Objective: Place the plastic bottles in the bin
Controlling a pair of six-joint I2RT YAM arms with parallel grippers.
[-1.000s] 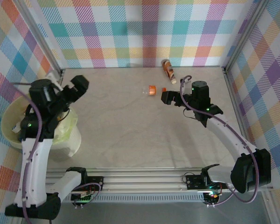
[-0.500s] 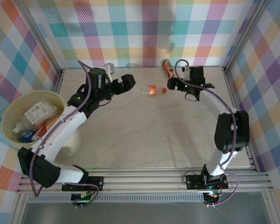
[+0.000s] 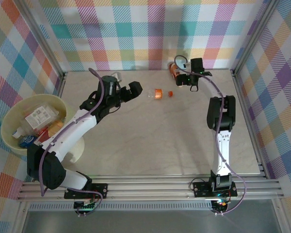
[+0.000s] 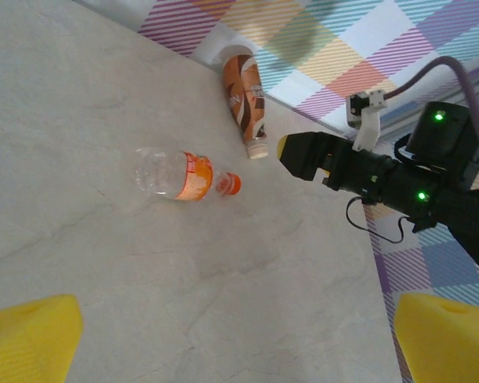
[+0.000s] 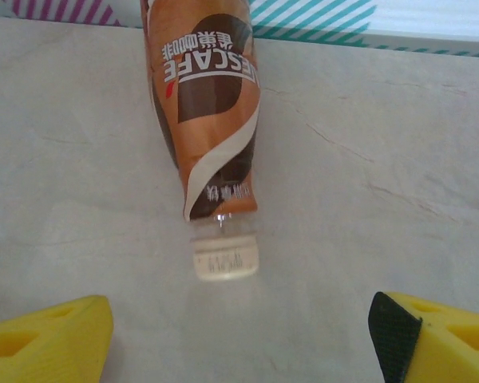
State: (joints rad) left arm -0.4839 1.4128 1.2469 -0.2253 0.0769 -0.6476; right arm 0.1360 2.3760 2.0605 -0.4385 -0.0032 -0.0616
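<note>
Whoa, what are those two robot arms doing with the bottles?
They are tidying plastic bottles into the bin on the left, which already holds several. The right gripper, open, faces a brown coffee bottle lying by the back wall. The left gripper, open too, points toward a clear bottle with an orange label. Neither bottle is held yet.

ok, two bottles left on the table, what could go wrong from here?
1. The brown Nescafe bottle lies on its side, cap toward the open right gripper; it may roll or slip out when gripped.
2. The left gripper, open, faces the clear orange-label bottle close by; the two grippers could clash.
3. The bin sits far left; a carry from the right gripper would likely cross the left arm.
</note>
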